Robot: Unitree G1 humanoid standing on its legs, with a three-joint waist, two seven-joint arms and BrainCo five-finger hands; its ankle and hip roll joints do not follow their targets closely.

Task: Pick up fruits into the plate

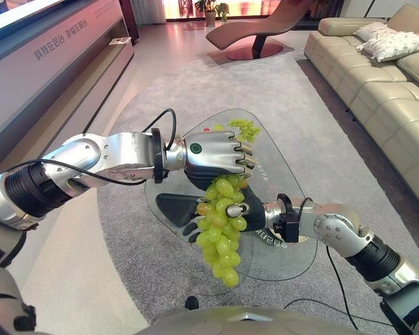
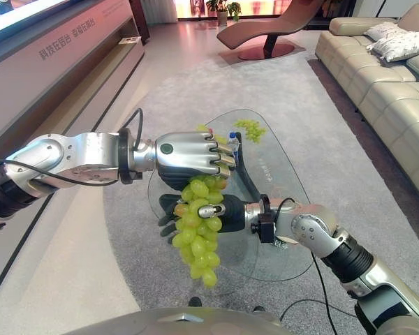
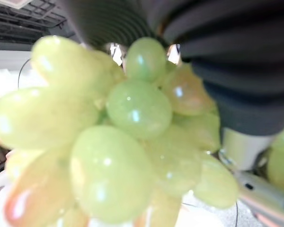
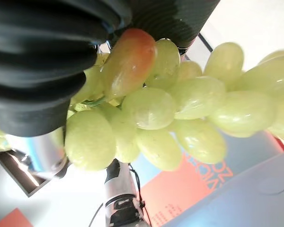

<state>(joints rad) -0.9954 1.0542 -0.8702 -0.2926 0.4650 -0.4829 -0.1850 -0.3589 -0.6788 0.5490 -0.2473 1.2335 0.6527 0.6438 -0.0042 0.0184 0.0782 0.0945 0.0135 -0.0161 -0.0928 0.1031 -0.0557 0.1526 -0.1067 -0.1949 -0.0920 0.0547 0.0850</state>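
**Grapes lifted over table, no plate seen**

Grapes (image 1: pixel 222 230) hang nearest the camera, dangling from the left hand (image 1: pixel 213 159), whose fingers are curled over the bunch's top so it clears the glass table (image 1: pixel 293 209). Right hand (image 1: pixel 248 216) sits under and behind the bunch, likely steadying it; its fingers are mostly spread, though whether they are moving can't be told. Small grape cluster (image 1: pixel 244 129) lies on the table's far end.

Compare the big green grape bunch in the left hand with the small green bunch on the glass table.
The large hanging bunch of green grapes is long and full; the small green grape bunch is a short cluster. The large one dangles in the air from the curled left hand; the small one lies on the oval glass table at its far end. Both are green.
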